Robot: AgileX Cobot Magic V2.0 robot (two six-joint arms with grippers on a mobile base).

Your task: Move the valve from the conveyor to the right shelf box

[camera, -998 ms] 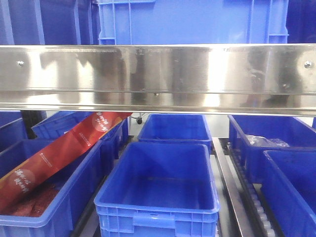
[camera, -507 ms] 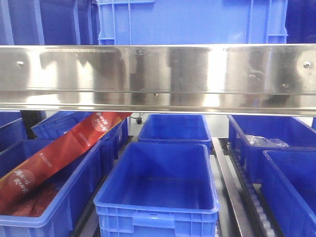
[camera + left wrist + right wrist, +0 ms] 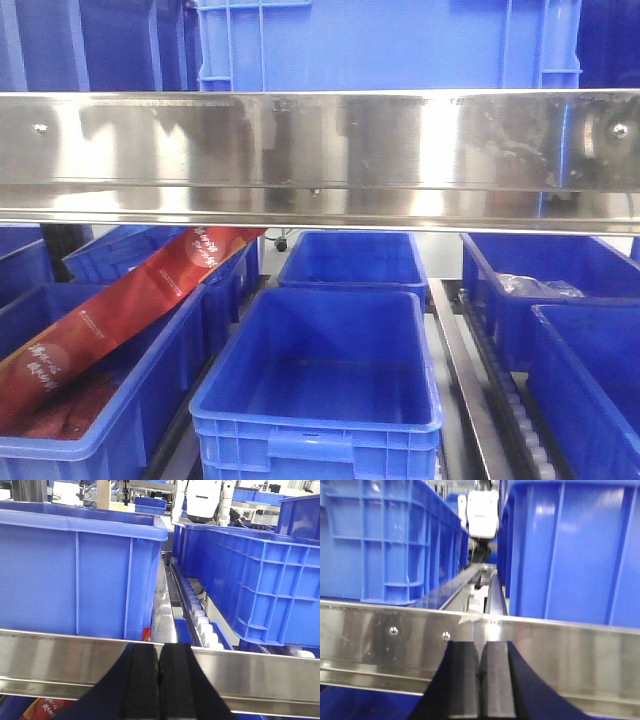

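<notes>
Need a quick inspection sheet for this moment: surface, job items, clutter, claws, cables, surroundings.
Surface: steel shelf rail across the front view; roller conveyor seen.
Job's things: valve nothing seen; blue boxes, centre box looks empty.
Clutter: red packaging leaning out of the left box; clear bag in a right box.
Grippers: left claw shut, empty; right claw shut, empty.
Cables: nothing seen.
Surroundings: roller track between boxes.
</notes>
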